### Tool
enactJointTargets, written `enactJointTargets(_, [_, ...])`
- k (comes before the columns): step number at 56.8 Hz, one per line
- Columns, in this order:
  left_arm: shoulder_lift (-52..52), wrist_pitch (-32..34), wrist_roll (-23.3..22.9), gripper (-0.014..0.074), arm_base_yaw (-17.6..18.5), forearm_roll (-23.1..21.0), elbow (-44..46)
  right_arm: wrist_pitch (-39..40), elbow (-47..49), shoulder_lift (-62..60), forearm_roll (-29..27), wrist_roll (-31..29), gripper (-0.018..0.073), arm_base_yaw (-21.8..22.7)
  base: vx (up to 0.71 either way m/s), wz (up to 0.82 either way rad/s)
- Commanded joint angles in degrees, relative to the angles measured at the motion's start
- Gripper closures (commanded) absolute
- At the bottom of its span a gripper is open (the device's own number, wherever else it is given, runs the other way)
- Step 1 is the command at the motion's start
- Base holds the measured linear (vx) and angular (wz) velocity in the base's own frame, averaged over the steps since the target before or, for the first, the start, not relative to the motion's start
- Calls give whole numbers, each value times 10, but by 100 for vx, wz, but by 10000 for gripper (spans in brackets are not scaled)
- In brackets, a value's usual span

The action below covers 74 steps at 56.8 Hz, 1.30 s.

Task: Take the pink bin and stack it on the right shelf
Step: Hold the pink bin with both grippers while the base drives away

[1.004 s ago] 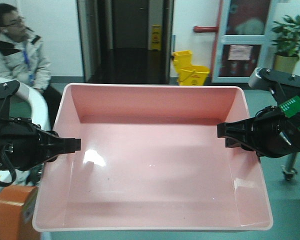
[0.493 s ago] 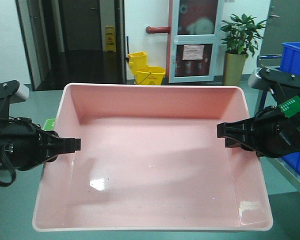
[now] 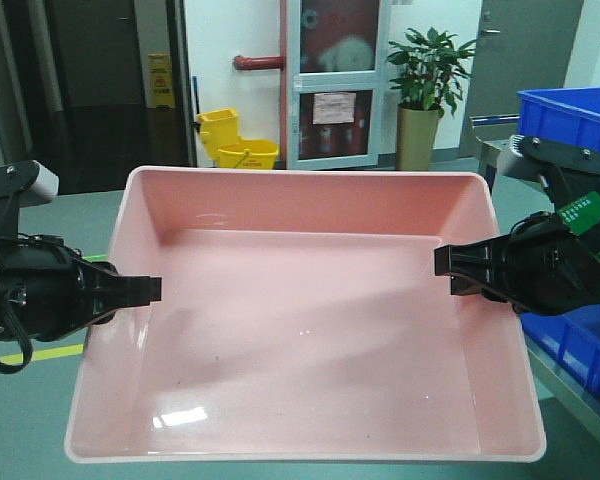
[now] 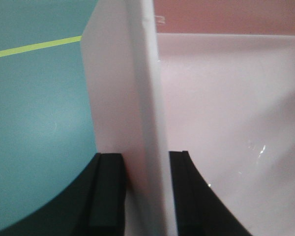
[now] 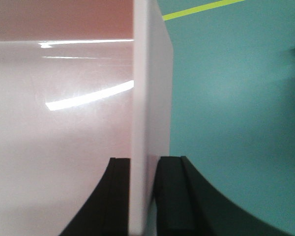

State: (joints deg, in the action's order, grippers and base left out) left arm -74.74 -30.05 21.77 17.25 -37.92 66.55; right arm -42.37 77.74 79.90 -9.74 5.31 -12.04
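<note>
Pink bin (image 3: 310, 205) hangs in front of the robot, open side up and pretty much level, with its long axis running left to right between the arms. Inside is just bare glossy plastic with glare. Left gripper (image 3: 130, 290) is clamped on the left end wall and right gripper (image 3: 458, 272) on the right one, each with one finger inside. Blue crates (image 3: 570, 130) sit off right, contents hidden.
</note>
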Motion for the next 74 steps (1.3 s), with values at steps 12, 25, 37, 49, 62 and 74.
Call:
enactJointTargets(12, [22, 1, 3, 598, 12, -58, 22, 53, 21, -20, -39, -3, 568, -4, 44, -14])
enactJointTargets(25, [22, 1, 3, 598, 12, -58, 22, 53, 21, -20, -39, -3, 568, -4, 47, -7])
enactJointTargets(37, [22, 1, 3, 598, 12, -58, 22, 53, 21, -20, -39, -3, 568, -4, 44, -30])
enactJointTargets(49, [22, 1, 3, 598, 12, -58, 22, 53, 21, -20, -39, -3, 568, -4, 42, -56])
enactJointTargets(62, [22, 1, 3, 598, 12, -58, 22, 53, 21, -20, -39, -3, 568, -4, 40, -78])
enactJointTargets(74, [22, 2, 3, 598, 12, -58, 22, 53, 21, -20, -39, -3, 568, -4, 38, -84])
